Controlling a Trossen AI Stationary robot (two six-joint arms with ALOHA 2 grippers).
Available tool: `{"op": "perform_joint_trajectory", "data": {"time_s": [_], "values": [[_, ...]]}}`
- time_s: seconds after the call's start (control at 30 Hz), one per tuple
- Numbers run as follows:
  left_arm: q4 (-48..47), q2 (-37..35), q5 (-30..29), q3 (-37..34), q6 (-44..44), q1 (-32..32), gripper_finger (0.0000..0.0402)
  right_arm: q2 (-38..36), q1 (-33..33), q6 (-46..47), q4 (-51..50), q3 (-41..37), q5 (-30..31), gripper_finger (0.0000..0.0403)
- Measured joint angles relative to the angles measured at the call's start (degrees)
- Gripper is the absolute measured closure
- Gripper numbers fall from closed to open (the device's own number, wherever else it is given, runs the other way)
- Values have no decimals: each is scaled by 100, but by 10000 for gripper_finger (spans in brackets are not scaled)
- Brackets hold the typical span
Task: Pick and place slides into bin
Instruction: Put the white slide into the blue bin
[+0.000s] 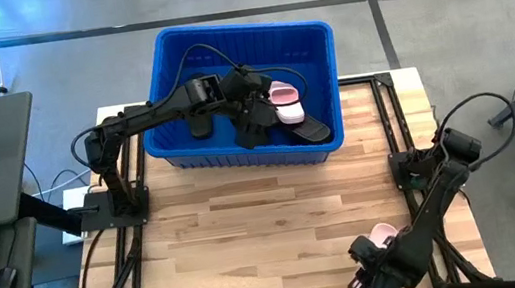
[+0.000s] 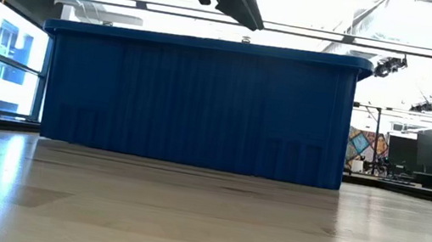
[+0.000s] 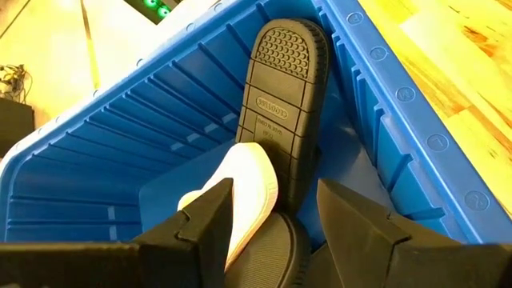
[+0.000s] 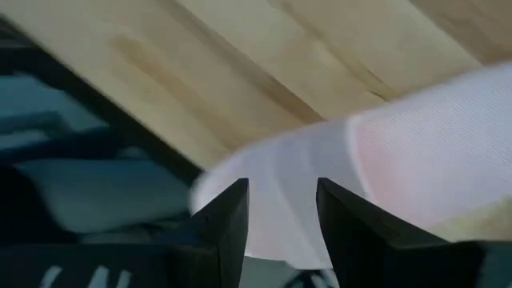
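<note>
The pale wooden plank tabletop (image 1: 280,232) lies mostly bare, its broad middle free of anything between the near edge and the tub at the far edge.

Nearest, at the near right corner, the right gripper (image 1: 373,284) hovers low over a pale pink open-toe slip-on sandal (image 1: 383,235) that lies close to the table's edge and the dark frame rail there. In the right wrist view its fingers (image 4: 228,220) stand apart with the pink sandal's edge already between them. I judge this the last sandal left on the table. With so little margin at the corner, a nudge could push it off.

Farther off, the large rectangular bright blue plastic bin (image 1: 243,151) with ribbed sides sits at the far edge. Inside lie black sandals (image 1: 311,131) and another pink sandal (image 1: 283,95); I cannot count them exactly beneath the arm. The left gripper (image 1: 253,124) hangs above the bin's interior, jaws spread and empty, a black sole (image 3: 284,104) leaning on the wall ahead. It has clear room to rise above the rim.
</note>
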Motion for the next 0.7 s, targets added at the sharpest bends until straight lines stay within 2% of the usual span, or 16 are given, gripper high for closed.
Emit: {"op": "perform_joint_trajectory", "data": {"time_s": [0.13, 0.23, 0.4, 0.7], "values": [[-22, 0, 0, -1, -2, 0, 229, -4, 63, -66, 59, 260, 333, 263], [-60, 2, 0, -1, -2, 0, 229, 32, 135, -47, 563, 257, 380, 263], [-177, 2, 0, 0, -2, 1, 229, 318, 255, 26, 1619, 257, -51, 263], [-166, 2, 0, -1, -61, 0, 229, 760, 337, 255, 1334, 252, -567, 263]]}}
